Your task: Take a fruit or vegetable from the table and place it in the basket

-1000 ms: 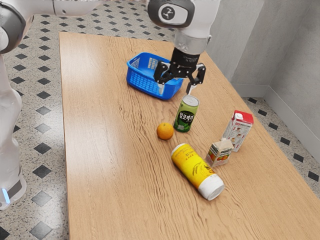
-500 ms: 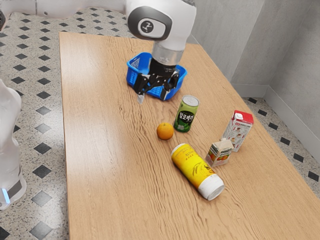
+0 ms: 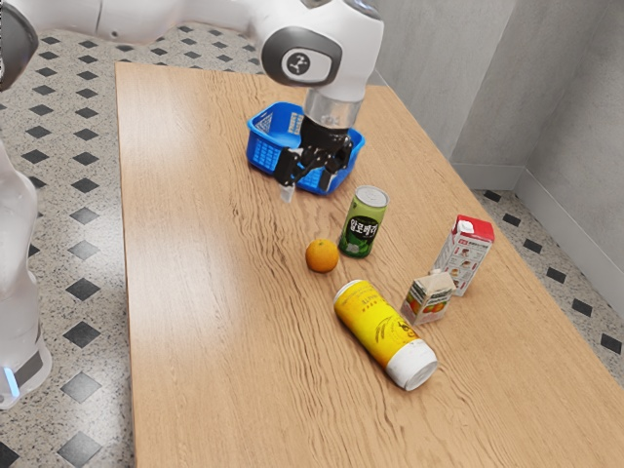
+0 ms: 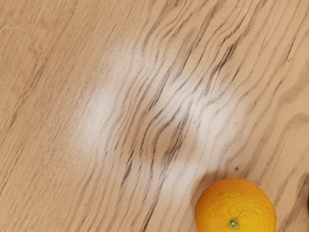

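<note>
On the table, from the exterior view's left: blue basket [image 3: 276, 162], openwork walls; gripper [image 3: 308, 187] above the wood near it, open, fingers spread; orange [image 3: 322, 255] on bare wood just beside the can, round, bright, skin finely dimpled, small green stem scar [image 4: 233, 223]. Next, upright green can [image 3: 364, 224], white Korean-looking lettering on a dark patch, exact reading uncertain; yellow tube [image 3: 378, 327] on its side, white end, dark print too small to read. Farther right, small carton [image 3: 427, 298] with fruit picture, then red-topped carton [image 3: 466, 255], print illegible.
</note>
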### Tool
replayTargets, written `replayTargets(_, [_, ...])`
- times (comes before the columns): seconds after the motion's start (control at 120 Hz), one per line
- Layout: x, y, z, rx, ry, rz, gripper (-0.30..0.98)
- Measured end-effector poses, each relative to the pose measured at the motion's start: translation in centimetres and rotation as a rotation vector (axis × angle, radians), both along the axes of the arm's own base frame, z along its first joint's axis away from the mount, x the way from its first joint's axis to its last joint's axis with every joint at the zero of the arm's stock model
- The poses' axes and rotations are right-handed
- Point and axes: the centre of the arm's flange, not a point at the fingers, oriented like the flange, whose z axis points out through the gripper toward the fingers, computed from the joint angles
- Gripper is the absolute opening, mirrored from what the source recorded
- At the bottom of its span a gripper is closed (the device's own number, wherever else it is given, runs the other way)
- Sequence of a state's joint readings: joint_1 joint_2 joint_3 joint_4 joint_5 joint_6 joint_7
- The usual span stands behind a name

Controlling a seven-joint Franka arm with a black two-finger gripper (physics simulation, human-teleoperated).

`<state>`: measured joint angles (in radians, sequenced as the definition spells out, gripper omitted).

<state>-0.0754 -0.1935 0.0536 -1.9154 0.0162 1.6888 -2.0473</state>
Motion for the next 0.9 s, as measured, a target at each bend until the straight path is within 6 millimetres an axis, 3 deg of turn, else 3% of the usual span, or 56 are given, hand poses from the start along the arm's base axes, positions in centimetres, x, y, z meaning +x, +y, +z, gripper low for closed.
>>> replayTargets(0.25, [0.7, 1.8, -0.9, 0.000, 0.011, 0.016, 0.69])
replayTargets(0.475, [1.3, 0.7, -2.1, -0.004, 0.031, -0.093, 0.69])
replayTargets(0.767, [1.8, -1.1, -2.7, -0.009, 0.026, -0.360, 0.69])
replayTargets(0.9, [2.0, -0.9, -2.7, -0.009, 0.017, -0.456, 0.69])
